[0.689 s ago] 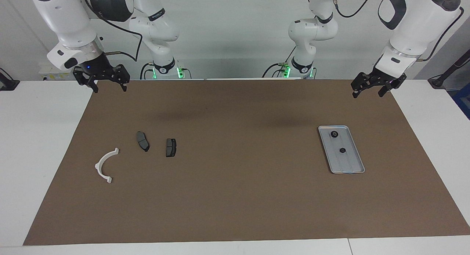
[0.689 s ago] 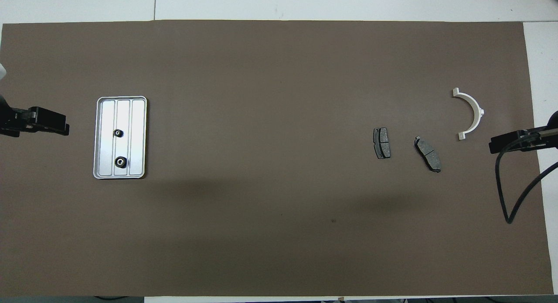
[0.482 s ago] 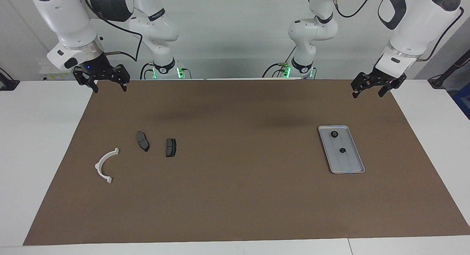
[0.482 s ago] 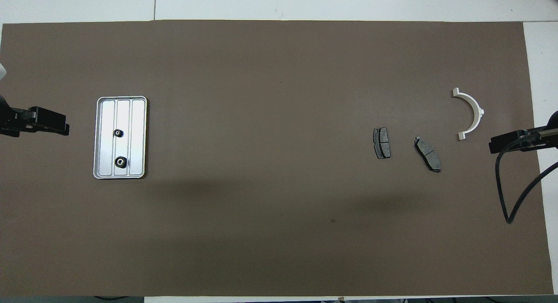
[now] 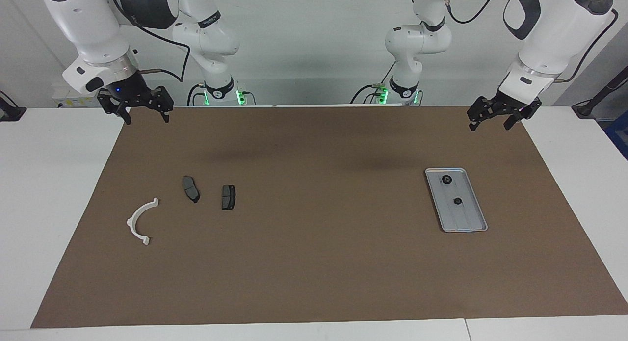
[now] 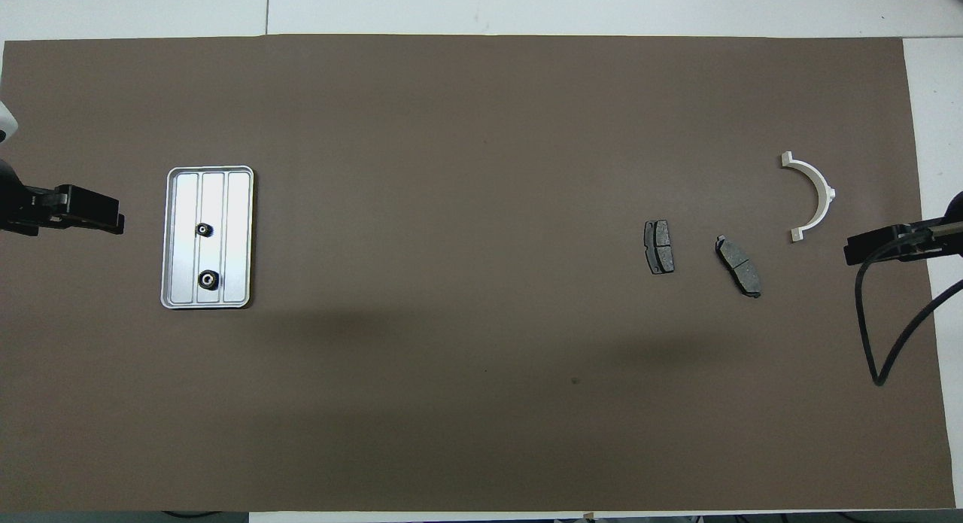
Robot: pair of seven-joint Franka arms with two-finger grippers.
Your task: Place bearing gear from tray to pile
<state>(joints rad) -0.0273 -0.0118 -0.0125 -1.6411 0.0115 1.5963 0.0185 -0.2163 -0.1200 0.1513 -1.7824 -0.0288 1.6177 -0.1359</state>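
Grippers come first, two of them, both in the air at the top of the facing frame. You see the left gripper at the upper right of that frame, over the mat's edge at the left arm's end, its two black fingers spread wide and holding nothing. The right gripper hangs at the upper left, over the mat's corner at the right arm's end, also spread wide and with nothing in it.

Next, in the right half of the facing frame, lies one tray, silver-grey metal, rectangular, with a raised rim, rounded corners and lengthwise ridges. On it you count two bearing gears, small, round and black. The first gear sits near the tray's end that is closer to the robots; the second gear sits around the middle of the tray, apart from the first.

The pile is in the left half of the frame, well apart from the tray. It has two dark grey brake pads: one pad and, just beside it toward the tray, the other pad. One white bracket, a thin plastic half circle, lies a little farther from the robots, touching neither pad.

All rests on one brown mat, flat and matt, over the white table.
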